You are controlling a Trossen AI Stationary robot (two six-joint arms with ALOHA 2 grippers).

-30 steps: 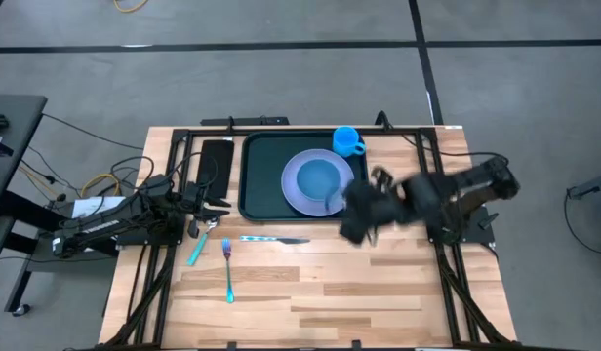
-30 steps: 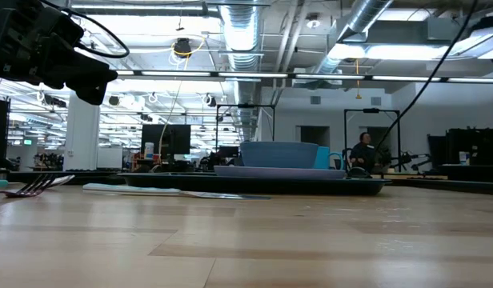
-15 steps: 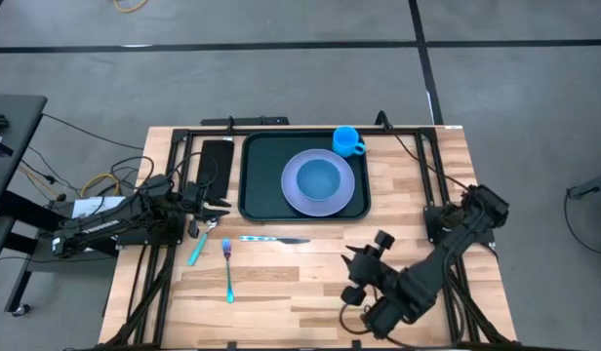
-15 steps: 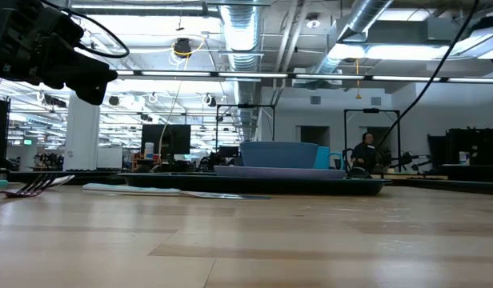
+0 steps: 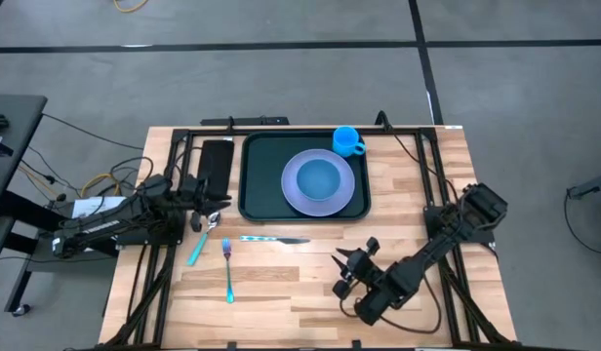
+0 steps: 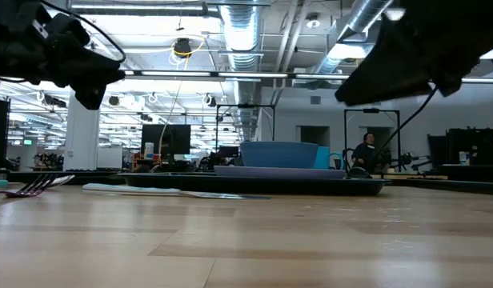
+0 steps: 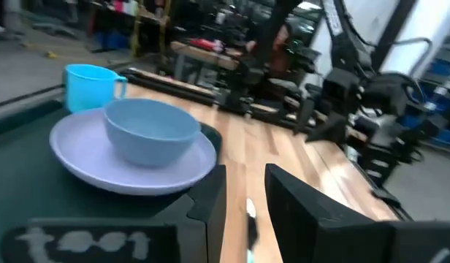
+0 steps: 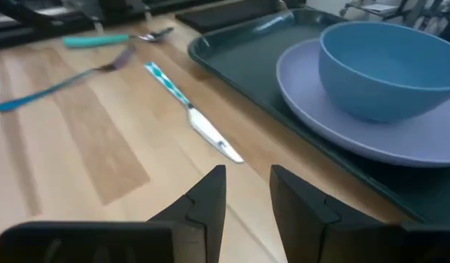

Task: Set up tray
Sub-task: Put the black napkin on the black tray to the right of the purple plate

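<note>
From above, my tray (image 5: 255, 175) sits at the table's (image 5: 310, 292) far middle, carrying a lavender plate (image 5: 296, 198) with a blue bowl (image 5: 320, 178) on it and a blue cup (image 5: 347, 140) at its far right corner. A black rectangle (image 5: 216, 162) lies beside its left edge. My left gripper (image 5: 211, 204) hovers near a spoon (image 5: 201, 236); a fork (image 5: 227, 270) and knife (image 5: 273, 239) lie nearby. My right gripper (image 5: 344, 273) hangs over bare wood, fingers apart

Both grippers idle (jaws slightly parted), empty.
</note>
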